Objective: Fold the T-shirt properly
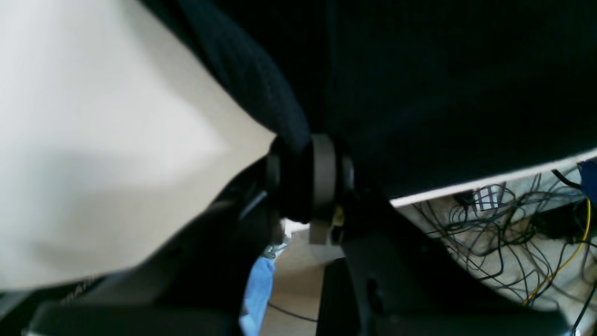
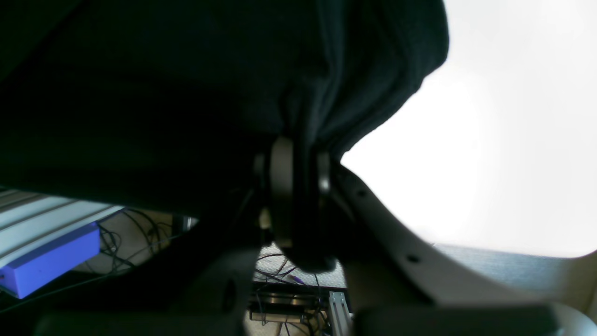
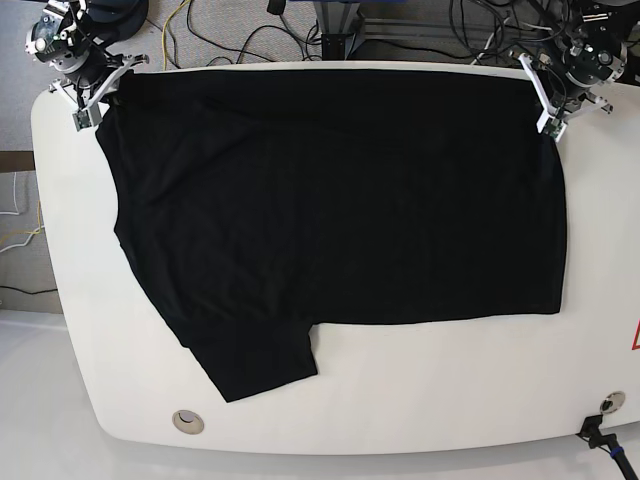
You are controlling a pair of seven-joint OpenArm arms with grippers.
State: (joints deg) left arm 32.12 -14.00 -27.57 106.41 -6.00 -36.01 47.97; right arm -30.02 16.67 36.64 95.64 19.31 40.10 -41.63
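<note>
The black T-shirt lies across the white table, one short sleeve pointing to the front left. My left gripper is at the shirt's far right corner. In the left wrist view it is shut on a bunched edge of the shirt. My right gripper is at the far left corner. In the right wrist view it is shut on a fold of the shirt. Both pinched corners are held above the table near the back edge.
Tangled cables lie on the floor behind the table's back edge. A purple-blue box sits beside an aluminium rail below the table. Two round grommets sit near the table's front edge. Bare table flanks the shirt.
</note>
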